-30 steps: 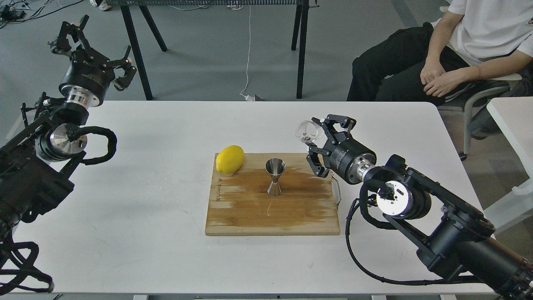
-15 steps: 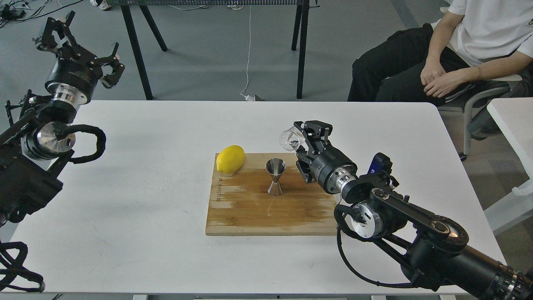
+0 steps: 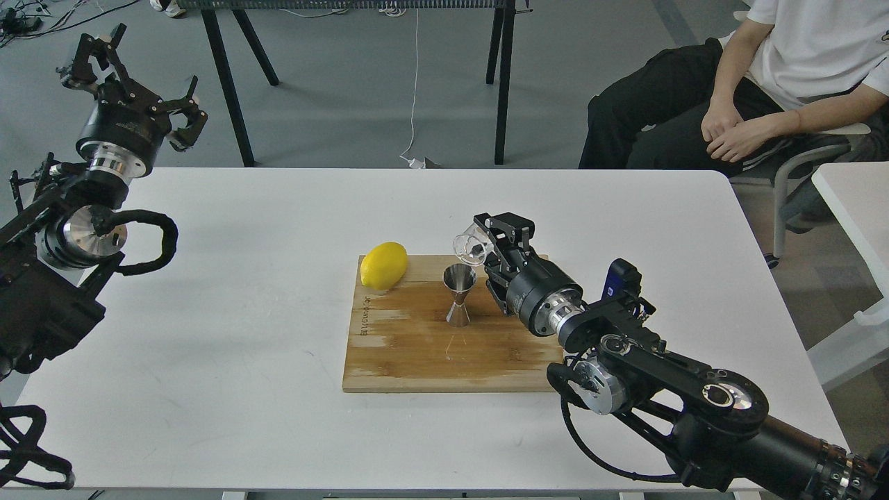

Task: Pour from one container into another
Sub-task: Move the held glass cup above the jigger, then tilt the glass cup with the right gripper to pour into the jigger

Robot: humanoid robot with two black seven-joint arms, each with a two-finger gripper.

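Note:
The steel hourglass jigger (image 3: 459, 295) stands upright near the middle of the wooden board (image 3: 417, 354). My right gripper (image 3: 486, 246) is shut on the small clear cup (image 3: 470, 248), which is tipped on its side with its rim facing left, just above and right of the jigger's mouth. No liquid stream is visible. My left gripper (image 3: 132, 76) is open and empty, raised beyond the table's far left corner, far from the board.
A yellow lemon (image 3: 383, 264) lies on the board's back left corner. The white table (image 3: 243, 312) carries the board. A seated person (image 3: 750, 90) is beyond the far right edge. Black table legs (image 3: 501, 83) stand behind.
My right arm has moved left and down, bringing the tilted cup from further right to just above the jigger. The left arm has barely shifted.

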